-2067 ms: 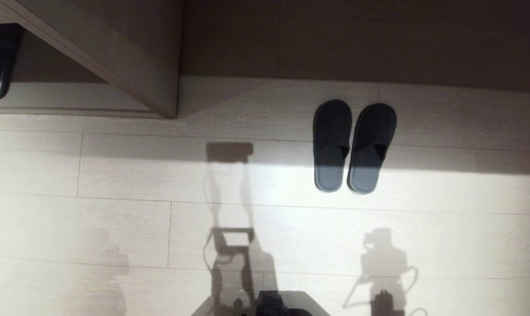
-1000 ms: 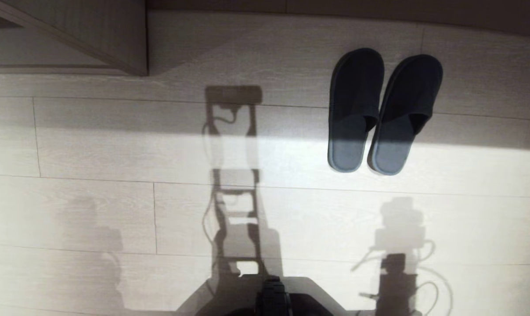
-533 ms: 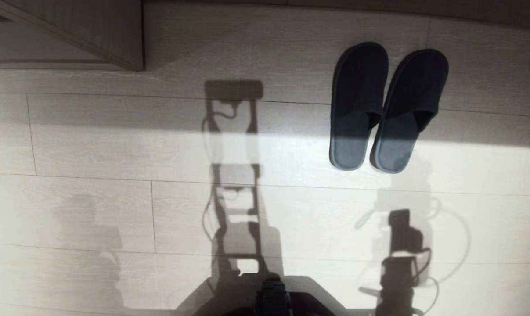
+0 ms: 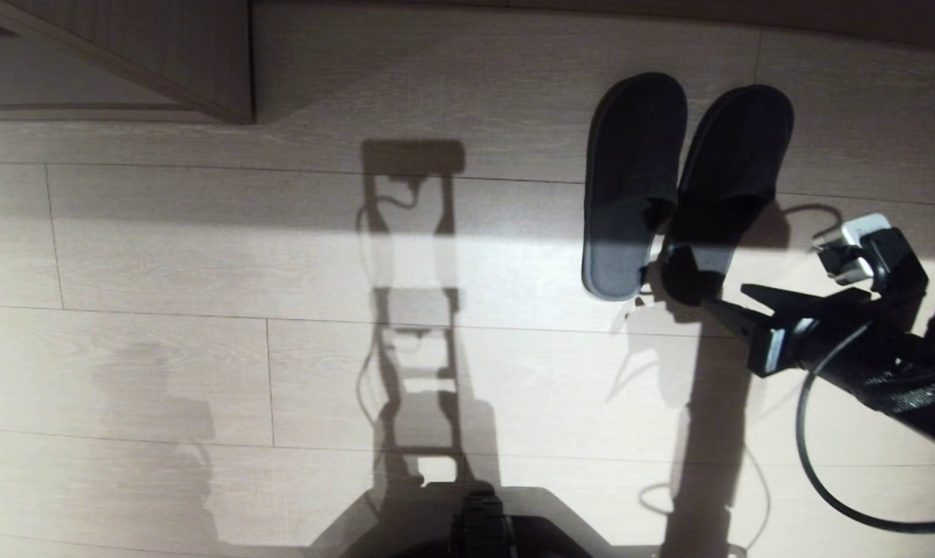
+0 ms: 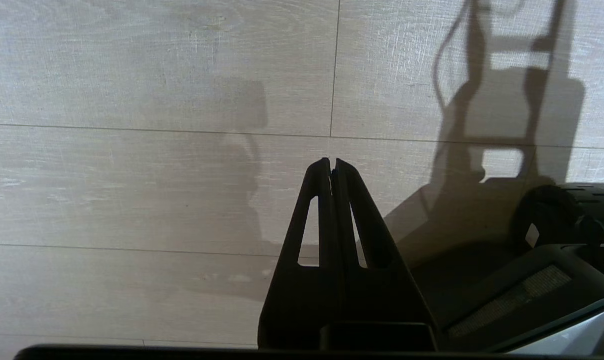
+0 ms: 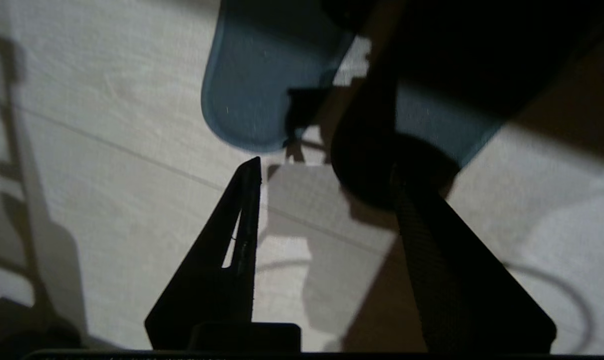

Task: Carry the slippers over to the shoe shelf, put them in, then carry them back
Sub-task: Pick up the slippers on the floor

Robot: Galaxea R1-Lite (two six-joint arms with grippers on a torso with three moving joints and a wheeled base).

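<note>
The slippers, a dark grey pair with blue-grey soles, lie side by side on the floor at the upper right, the left one (image 4: 631, 178) and the right one (image 4: 734, 167). My right gripper (image 4: 723, 294) reaches in from the right, just short of the right slipper's heel, open with nothing between its fingers. In the right wrist view both heels (image 6: 251, 90) (image 6: 432, 120) lie just beyond the open gripper (image 6: 324, 167). A corner of the shoe shelf (image 4: 180, 54) shows at the top left. My left gripper (image 5: 332, 161) hangs shut over bare floor.
Pale plank floor (image 4: 204, 271) stretches between the shelf corner and the slippers, crossed by my own shadows. My base (image 4: 479, 527) shows at the bottom edge. A black cable (image 4: 804, 434) loops under the right arm. A darker wall strip (image 4: 823, 15) runs along the top.
The view first shifted closer to the slippers as the camera moved. Since then the right arm has come into the head view from the right, up to the slippers' heels.
</note>
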